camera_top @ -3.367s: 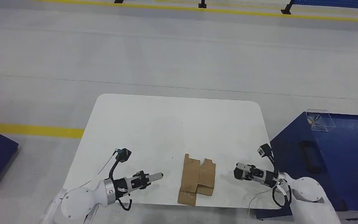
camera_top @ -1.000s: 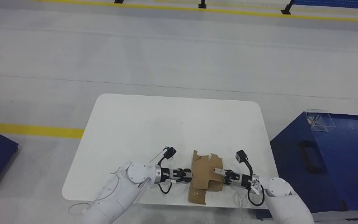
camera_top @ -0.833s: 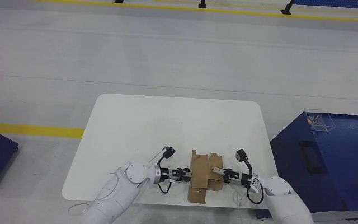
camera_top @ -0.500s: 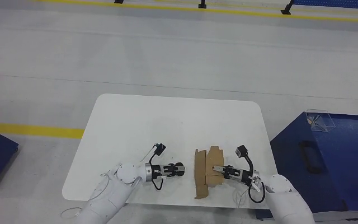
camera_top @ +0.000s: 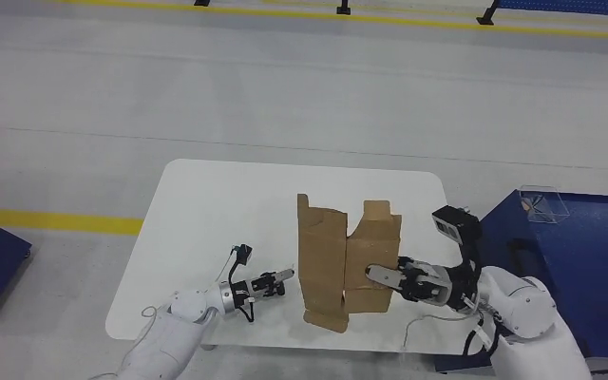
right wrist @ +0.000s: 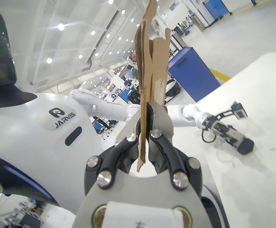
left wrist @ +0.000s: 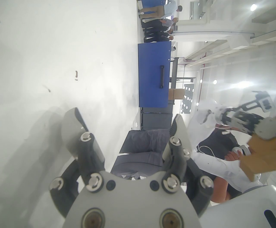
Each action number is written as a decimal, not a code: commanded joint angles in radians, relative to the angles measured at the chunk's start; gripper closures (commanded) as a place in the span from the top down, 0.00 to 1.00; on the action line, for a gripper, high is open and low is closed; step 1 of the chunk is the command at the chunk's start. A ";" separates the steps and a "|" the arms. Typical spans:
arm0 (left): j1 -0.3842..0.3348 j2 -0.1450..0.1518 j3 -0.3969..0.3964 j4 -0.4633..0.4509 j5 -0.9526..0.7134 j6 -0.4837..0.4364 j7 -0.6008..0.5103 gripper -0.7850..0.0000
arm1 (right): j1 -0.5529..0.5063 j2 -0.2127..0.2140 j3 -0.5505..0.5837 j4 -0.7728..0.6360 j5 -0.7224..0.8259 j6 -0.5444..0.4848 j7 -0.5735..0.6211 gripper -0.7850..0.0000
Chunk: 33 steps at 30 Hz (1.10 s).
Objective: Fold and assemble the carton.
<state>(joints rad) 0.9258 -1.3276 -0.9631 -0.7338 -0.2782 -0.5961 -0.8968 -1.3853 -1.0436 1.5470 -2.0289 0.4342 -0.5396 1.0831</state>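
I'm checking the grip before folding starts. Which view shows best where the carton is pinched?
The right wrist view: the carton stands edge-on there, clamped in the right hand, so the pinch is plain. The top view shows its broad face, with that hand at one side edge. The left wrist view catches a far corner of it.

- Bright, even overhead light is falling across the tabletop [camera_top: 237,218] and floor [camera_top: 285,85] in the top view, and shadows are lying faint and soft.
- The carton [camera_top: 342,266] is showing flat brown there, one panel reading slightly darker.
- In the left wrist view, lamps [left wrist: 254,7] are flaring, and white haze is washing over the far room.
- The tabletop there is glaring almost pure white.
- In the right wrist view, rows of lamps [right wrist: 61,27] are shining as hard spots, bowing toward the edges through the wide lens.
- The carton, edge-on, is standing darker against that bright ceiling.
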 commanded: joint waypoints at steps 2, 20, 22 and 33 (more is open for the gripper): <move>0.000 0.000 0.000 0.000 0.000 0.000 0.000 1.00 | 0.001 -0.002 -0.014 -0.134 -0.047 0.027 -0.059 0.00; 0.000 0.000 0.000 0.000 0.000 0.000 0.000 1.00 | 0.031 -0.015 -0.176 0.053 0.666 0.377 0.059 0.00; 0.000 0.000 0.000 0.000 0.000 0.000 0.000 1.00 | 0.086 -0.026 -0.241 0.139 0.933 0.572 0.123 0.00; 0.000 0.000 0.000 0.000 0.000 0.000 0.000 1.00 | 0.255 -0.125 -0.689 0.388 1.974 1.306 -0.129 0.00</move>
<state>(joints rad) 0.9257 -1.3276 -0.9631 -0.7338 -0.2783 -0.5961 -0.8968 -1.1347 -1.1597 0.9045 -1.6539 2.2194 0.7011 1.0145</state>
